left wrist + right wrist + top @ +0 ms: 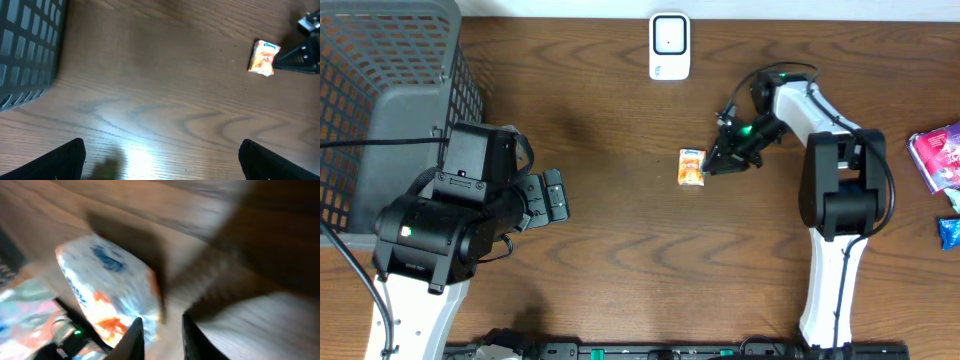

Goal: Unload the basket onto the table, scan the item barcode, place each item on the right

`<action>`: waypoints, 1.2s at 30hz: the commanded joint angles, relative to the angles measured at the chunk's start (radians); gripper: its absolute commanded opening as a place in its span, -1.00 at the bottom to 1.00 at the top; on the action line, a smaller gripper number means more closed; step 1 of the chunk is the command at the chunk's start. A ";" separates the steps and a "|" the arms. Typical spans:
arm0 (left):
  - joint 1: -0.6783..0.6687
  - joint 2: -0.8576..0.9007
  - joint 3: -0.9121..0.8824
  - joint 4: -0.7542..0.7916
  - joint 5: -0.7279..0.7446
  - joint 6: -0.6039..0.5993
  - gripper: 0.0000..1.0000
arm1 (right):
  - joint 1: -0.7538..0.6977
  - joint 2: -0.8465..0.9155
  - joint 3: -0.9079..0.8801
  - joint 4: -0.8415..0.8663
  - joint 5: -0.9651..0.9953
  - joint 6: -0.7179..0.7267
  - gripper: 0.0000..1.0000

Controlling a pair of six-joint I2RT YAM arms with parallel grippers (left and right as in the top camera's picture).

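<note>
The item is a small orange-and-white tissue packet (692, 166) lying on the wooden table near its middle. It also shows in the left wrist view, packet (263, 58), and fills the left of the right wrist view, packet (105, 280). My right gripper (713, 166) sits at the packet's right edge, low to the table. Its jaws (162, 322) stand narrowly apart with the packet's edge and bare wood between them; the rest of the packet lies just outside the left finger. My left gripper (556, 195) hovers far to the left, wide open and empty (161, 155). No barcode is visible.
A white scanner-like device (669, 46) stands at the table's back edge, beyond the packet. A dark mesh basket (380, 90) fills the back left corner. Colourful snack packets (938, 160) and a blue one (950, 232) lie at the right edge.
</note>
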 commanded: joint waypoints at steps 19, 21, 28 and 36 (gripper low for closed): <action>0.004 0.003 0.004 -0.002 -0.013 -0.006 0.96 | 0.138 -0.082 0.018 0.061 0.245 0.169 -0.26; 0.004 0.003 0.004 -0.002 -0.013 -0.006 0.96 | 0.140 -0.082 0.018 0.060 0.245 0.169 -0.41; 0.004 0.003 0.004 -0.002 -0.013 -0.006 0.96 | 0.155 -0.082 0.018 0.065 0.246 0.169 -0.95; 0.004 0.003 0.004 -0.002 -0.013 -0.006 0.96 | 0.142 -0.082 0.019 0.093 -0.264 -0.088 -0.98</action>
